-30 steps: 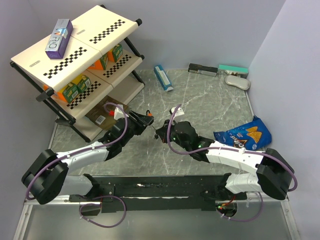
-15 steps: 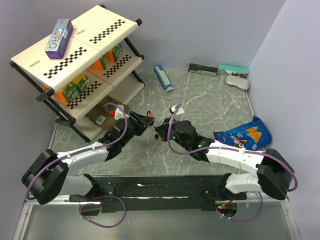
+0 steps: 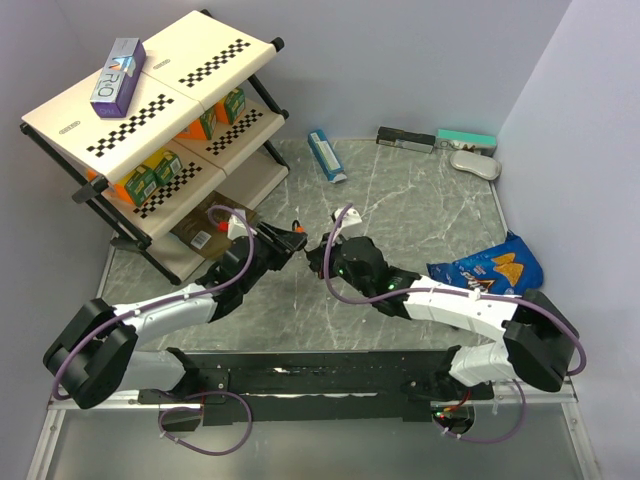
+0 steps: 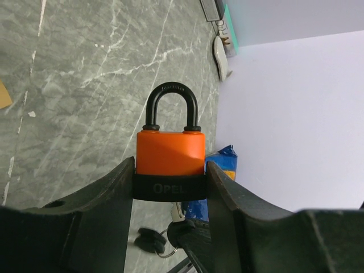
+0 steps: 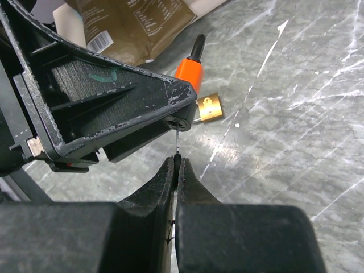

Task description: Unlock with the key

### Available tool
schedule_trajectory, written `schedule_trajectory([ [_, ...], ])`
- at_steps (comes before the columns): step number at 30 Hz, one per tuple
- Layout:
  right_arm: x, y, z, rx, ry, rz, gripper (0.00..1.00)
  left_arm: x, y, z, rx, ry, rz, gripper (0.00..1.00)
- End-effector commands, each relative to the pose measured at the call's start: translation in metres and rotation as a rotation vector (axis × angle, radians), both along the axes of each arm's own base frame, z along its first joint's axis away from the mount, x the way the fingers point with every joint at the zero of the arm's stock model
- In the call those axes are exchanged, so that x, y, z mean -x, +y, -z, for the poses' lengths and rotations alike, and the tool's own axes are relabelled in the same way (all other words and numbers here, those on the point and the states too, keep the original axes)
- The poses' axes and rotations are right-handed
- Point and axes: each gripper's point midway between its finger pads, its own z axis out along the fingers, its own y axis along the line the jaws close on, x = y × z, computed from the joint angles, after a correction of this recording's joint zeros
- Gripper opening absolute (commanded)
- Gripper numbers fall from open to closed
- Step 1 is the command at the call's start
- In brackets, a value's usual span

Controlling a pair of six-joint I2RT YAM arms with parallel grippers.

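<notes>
Shifted since a second ago: right pincer (image 3: 317,256), now sitting further toward 10 o'clock in the top view and closing on the left pincer (image 3: 292,240); the left arm is holding its place.

Item 1, orange padlock (image 4: 169,153): left pincer is clamping it by the body, jaws spread to the body's width, shackle pointing to 12 o'clock in the left wrist view, raised off the tabletop (image 3: 420,220).

Item 2, key (image 5: 177,145): right pincer is pinching it with jaws fully together, thin blade sticking out toward 12 o'clock in the right wrist view.

Governing relation: keyway (image 5: 176,123) in the padlock's underside is lying at 12 o'clock from the blade tip, and the blade axis is running 6 to 12 in line with it. Whether the tip is touching or already entering cannot be told. The right arm is carrying the key, so insertion and turning are likely falling to it.

View differences: right wrist view is showing blade, keyway and a small brass padlock (image 5: 209,107) lying on the tabletop beyond. Left wrist view is hiding the keyway, showing instead the seated shackle and spare key heads (image 4: 149,241) dangling at 6 o'clock.
</notes>
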Motion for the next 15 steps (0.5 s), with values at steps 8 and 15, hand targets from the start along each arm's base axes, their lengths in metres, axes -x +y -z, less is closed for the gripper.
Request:
schedule_trajectory([
  [8, -0.025, -0.001, -0.033, -0.038, -0.119, 0.134, 0.00, 0.002, -0.011, -0.040, 0.139, -0.075, 0.033, 0.01],
  [15, -0.028, 0.007, -0.040, -0.034, -0.199, 0.156, 0.00, 0.004, -0.013, -0.041, 0.151, -0.069, 0.046, 0.01],
])
